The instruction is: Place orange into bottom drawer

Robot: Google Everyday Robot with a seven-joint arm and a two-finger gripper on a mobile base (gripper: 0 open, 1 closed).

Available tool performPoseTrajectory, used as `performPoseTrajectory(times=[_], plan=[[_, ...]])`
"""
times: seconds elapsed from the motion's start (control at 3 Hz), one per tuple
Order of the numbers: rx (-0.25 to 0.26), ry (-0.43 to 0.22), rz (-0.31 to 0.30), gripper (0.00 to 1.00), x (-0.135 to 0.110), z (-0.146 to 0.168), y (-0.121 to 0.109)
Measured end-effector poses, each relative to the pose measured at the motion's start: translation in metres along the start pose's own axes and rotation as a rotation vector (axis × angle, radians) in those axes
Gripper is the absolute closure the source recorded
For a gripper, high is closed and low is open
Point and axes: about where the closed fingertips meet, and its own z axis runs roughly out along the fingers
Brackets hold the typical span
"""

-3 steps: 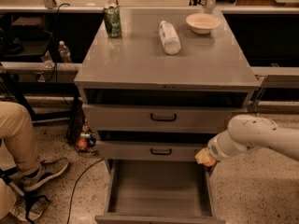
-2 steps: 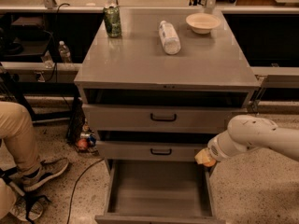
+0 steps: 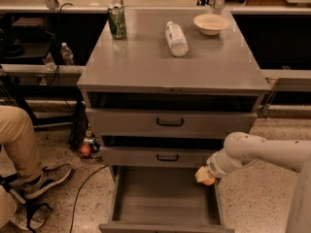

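The orange [image 3: 209, 180] is a small round orange fruit held in my gripper [image 3: 204, 177] at the end of my white arm, which comes in from the right. Only part of the fruit shows below the pale fingers. It hangs over the right rear corner of the bottom drawer [image 3: 165, 198], a wide grey tray pulled out at the base of the grey cabinet, with a bare flat floor. The gripper sits just below the middle drawer front, right of its black handle.
On the cabinet top [image 3: 146, 62] stand a green can [image 3: 116, 21], a lying clear bottle [image 3: 176, 38] and a cream bowl [image 3: 210, 23]. A seated person's leg and shoe [image 3: 29, 164] are at the left. A dark red round thing [image 3: 86, 149] and cables lie on the floor left of the cabinet.
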Motion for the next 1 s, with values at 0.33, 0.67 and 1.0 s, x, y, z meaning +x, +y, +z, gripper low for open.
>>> performPoseTrajectory(times=[0.33,0.67,1.0], plan=[[-0.052,0.040,0.061,1.00,0.015,0.063,0.000],[-0.099,0.037,0.115,1.00,0.029,0.103,0.002],[-0.099,0.037,0.115,1.00,0.029,0.103,0.002]])
